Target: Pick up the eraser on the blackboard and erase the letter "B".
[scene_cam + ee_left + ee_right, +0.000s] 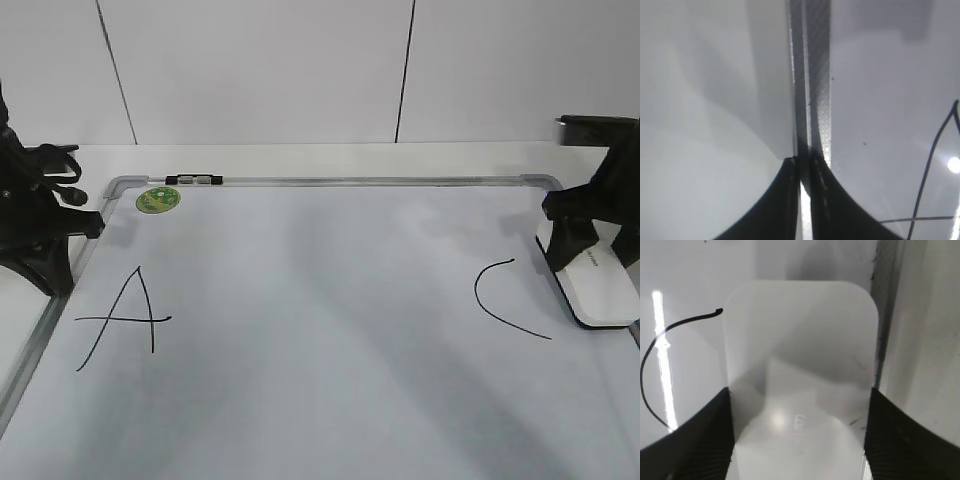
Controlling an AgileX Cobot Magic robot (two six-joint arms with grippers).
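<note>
A: Near edge first. The large pale whiteboard with silver-grey metal frame (330,181) fills the exterior view. Lower left, a hand-drawn black marker "A" (125,318). Right of centre, a black marker "C" (505,298). Between them, bare board.

B: No "B" then?

A: None visible in any view. The middle reads clean, so I judge the letter is already wiped away, though that is only my reading.

B: And the flat oblong white plastic eraser with rounded corners (598,288)?

A: Lower right of the exterior view, lying flat on the board against the right frame, just beside the "C". The black right gripper (799,435) straddles it: in the right wrist view a dark finger sits at each long side of the block, lower left and lower right of the frame, spread about as wide as the eraser. Whether the fingers press it or just bracket it, I cannot tell. Either fits a grasp across the narrow width.

B: Left side?

A: The black left gripper (802,200) is at the left edge of the exterior view, over the left frame rail. Its wrist view shows the two fingers pressed nearly together at bottom centre, nothing between them, the rail running straight up the frame. Parked clear of the work, I'd say.

B: Farthest back?

A: Upper left, a small round green sticker (158,199), then a dark marker pen (194,180) on the top rail
</note>
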